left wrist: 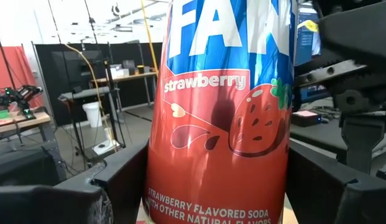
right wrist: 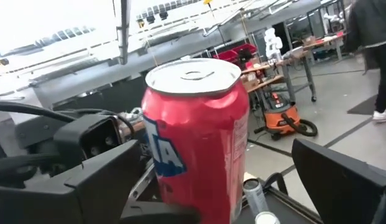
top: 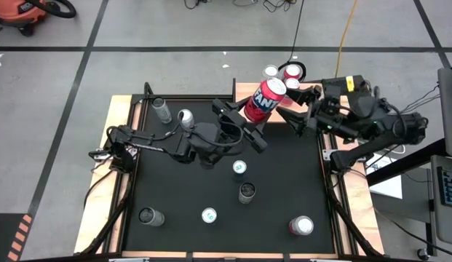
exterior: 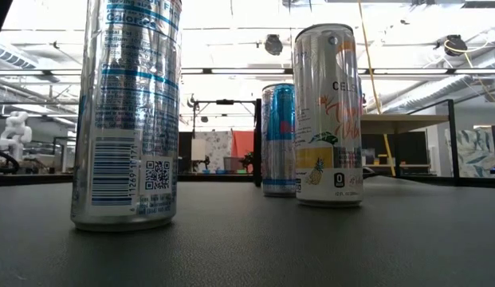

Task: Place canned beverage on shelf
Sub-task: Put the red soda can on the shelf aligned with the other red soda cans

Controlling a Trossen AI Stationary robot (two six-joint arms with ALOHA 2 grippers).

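Seven cans (top: pixel 239 168) upright on the black mat (top: pixel 284 167). Three more cans (top: pixel 292 71) close together at the shelf (top: pixel 240 89). One red strawberry soda can (top: pixel 266 100) held aloft. Eleven cans altogether. One shelf, one mat. Two arms: left arm (top: pixel 189 142), right arm (top: pixel 371 120).

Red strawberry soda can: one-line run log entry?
left gripper: shut on red strawberry soda can | can raised beside shelf | right gripper: open, facing can

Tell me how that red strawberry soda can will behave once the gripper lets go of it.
The strawberry soda can is tall and narrow, so it may tip if released off-vertical. Its glossy printed wall looks slick, so the left gripper could let it slide. The tab looks unopened in the right wrist view, so it is probably full and fairly heavy.
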